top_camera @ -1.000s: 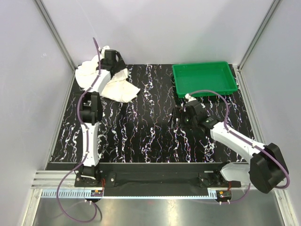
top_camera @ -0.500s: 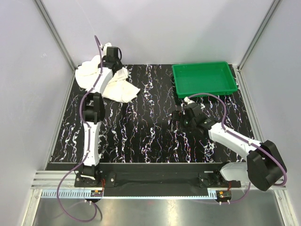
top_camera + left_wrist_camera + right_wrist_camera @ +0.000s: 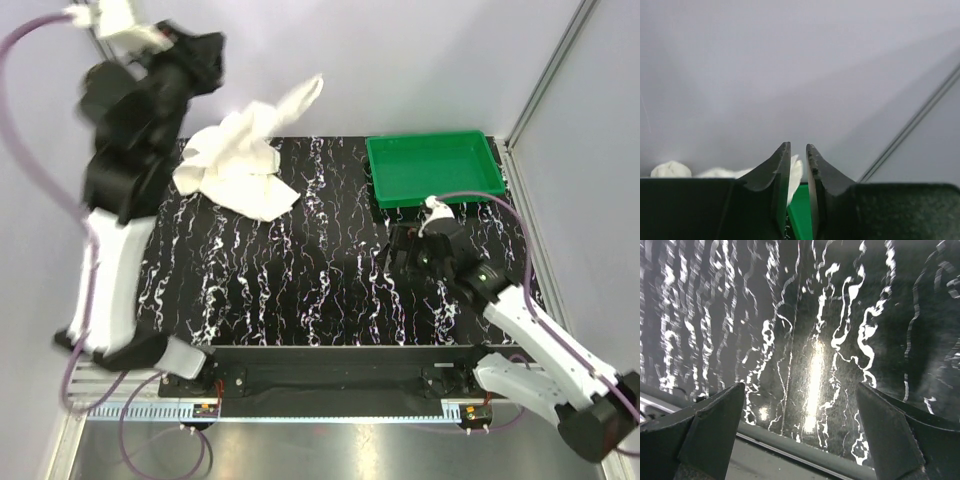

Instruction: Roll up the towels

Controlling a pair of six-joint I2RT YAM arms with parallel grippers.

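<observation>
The white towels [image 3: 240, 172] lie in one crumpled heap at the back left of the black marbled mat, and one corner [image 3: 300, 100] is flung up in the air. My left gripper [image 3: 210, 45] is raised high above the back left corner and blurred by motion. In the left wrist view its jaws [image 3: 797, 146] stand a narrow gap apart with nothing between them, and a bit of towel [image 3: 796, 172] shows far behind. My right gripper [image 3: 415, 250] hovers wide open over bare mat right of centre, its fingers [image 3: 720, 420] holding nothing.
A green plastic tray [image 3: 433, 167] stands at the back right, just beyond the right gripper. White walls and metal frame posts [image 3: 115, 70] close in the back and sides. The mat's near edge [image 3: 790, 452] shows under the right gripper.
My left arm has swung sharply up and away from the towel heap, flinging a towel corner into the air. Its jaws closed, then parted slightly. The right arm shifted a little to the right.
</observation>
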